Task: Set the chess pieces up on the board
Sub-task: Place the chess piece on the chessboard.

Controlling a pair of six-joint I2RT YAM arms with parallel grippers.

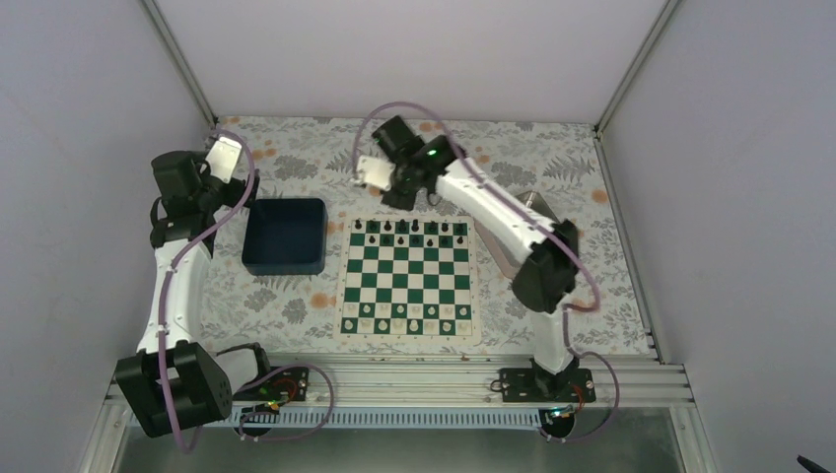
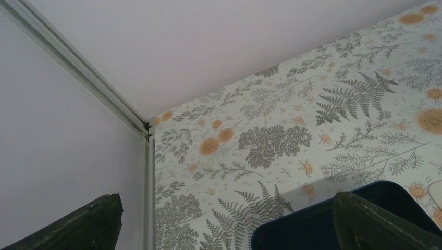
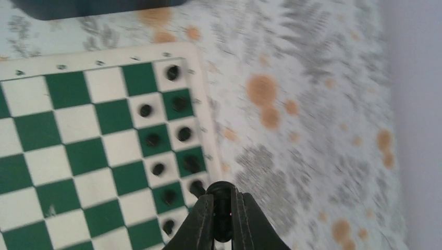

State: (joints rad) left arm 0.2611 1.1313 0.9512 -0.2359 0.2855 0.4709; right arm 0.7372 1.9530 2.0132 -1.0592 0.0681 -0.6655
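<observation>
Right gripper (image 3: 222, 204) clamped tight on one black chess piece (image 3: 221, 189) at far edge of board (image 3: 114, 54)
Other black pieces (image 3: 180, 104) ranked along far two rows; left gripper (image 2: 228, 200) spread wide, holding nothing, beside blue bin (image 2: 307, 229)

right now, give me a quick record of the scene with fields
board: green and white squares, white border
black pieces: along its far edge
white pieces: along its near edge
bin: dark blue, left of the board
left gripper: open, empty, by the bin
right gripper: shut on a black piece at the board's far edge
</observation>
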